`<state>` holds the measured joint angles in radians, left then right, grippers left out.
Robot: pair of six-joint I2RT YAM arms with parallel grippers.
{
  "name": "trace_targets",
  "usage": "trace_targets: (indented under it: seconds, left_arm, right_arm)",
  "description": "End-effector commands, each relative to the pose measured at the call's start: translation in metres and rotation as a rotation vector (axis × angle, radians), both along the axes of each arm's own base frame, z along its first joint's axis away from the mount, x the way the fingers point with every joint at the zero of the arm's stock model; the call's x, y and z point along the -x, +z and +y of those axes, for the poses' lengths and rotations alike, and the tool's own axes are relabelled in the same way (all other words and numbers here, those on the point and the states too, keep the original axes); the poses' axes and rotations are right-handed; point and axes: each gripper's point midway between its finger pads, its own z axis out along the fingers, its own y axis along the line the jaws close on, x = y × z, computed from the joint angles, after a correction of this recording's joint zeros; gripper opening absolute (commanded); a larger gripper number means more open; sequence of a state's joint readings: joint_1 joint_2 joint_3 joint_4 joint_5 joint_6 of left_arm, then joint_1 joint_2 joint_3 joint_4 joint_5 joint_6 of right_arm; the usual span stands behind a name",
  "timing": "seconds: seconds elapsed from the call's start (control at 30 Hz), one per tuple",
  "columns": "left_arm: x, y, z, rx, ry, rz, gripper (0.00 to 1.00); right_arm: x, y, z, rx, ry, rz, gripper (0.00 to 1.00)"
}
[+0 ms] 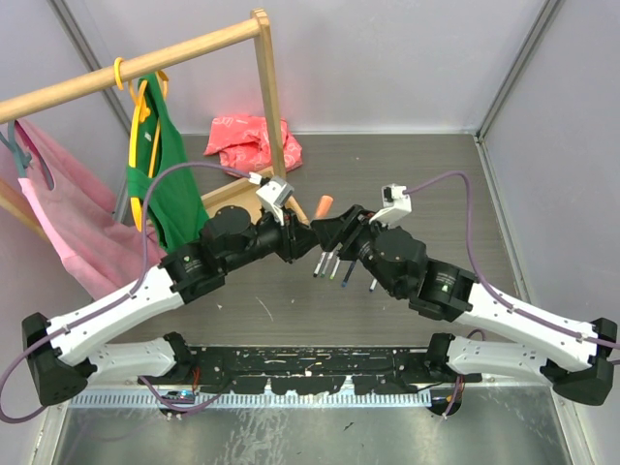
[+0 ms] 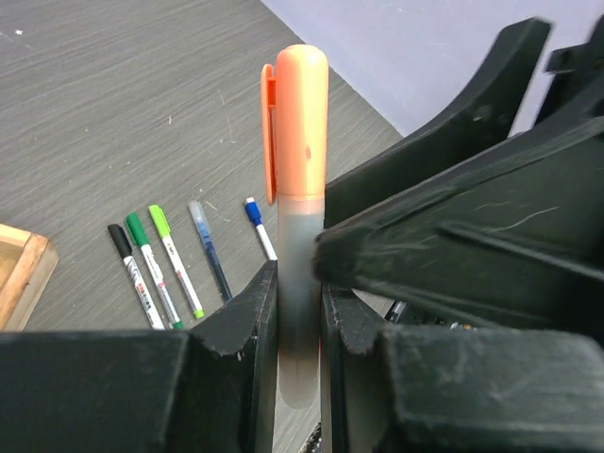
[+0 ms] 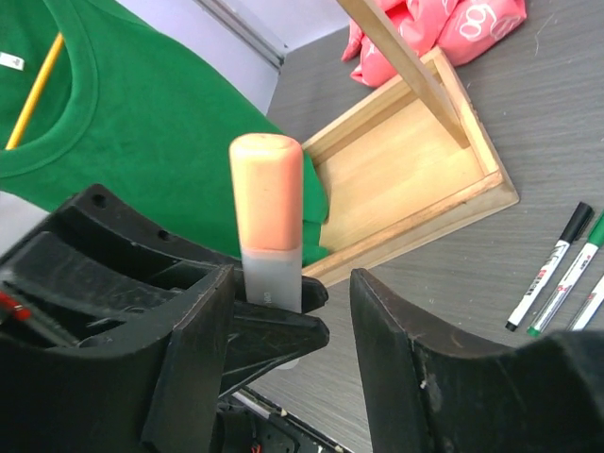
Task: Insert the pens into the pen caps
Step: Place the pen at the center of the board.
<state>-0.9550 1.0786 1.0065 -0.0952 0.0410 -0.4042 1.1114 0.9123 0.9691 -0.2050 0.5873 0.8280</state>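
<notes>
The left fingers (image 2: pixel 236 335) pinch the grey pen (image 2: pixel 300 274) upright, its orange cap (image 2: pixel 302 123) above them (apparently seated); the right fingers (image 3: pixel 411 349) stand spread either side. Press the cap straight along the barrel, with a firm pinch.

A robotics lab test cell. Two white-and-black arms (image 1: pixel 116 315) are bolted at the near edge of a grey desk (image 1: pixel 407 165), with purple cables (image 1: pixel 465 223) looping off them. Plain grey panel walls (image 1: pixel 387 58) in metal framing close it in. The props are mismatched: a wooden clothes rack (image 1: pixel 145 63), a green shirt (image 1: pixel 170 165), a pink bag (image 1: pixel 254 139) and loose pens (image 2: pixel 156 274).
</notes>
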Motion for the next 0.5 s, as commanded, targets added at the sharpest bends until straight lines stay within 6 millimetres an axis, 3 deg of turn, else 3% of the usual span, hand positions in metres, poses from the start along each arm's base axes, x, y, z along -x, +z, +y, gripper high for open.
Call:
trace_targets:
  seconds: [0.0,0.47]
  left_arm:
    - [0.0012,0.0291,0.0023,0.094,-0.002,-0.067,0.00]
    - [0.0051,0.0285,0.0035,0.112,-0.014,-0.071,0.00]
  right_arm:
    - [-0.0005,0.0283,0.0131,-0.117,0.038,-0.003,0.57]
    - [-0.0052,0.0283,0.0194,-0.155,0.056,0.003,0.45]
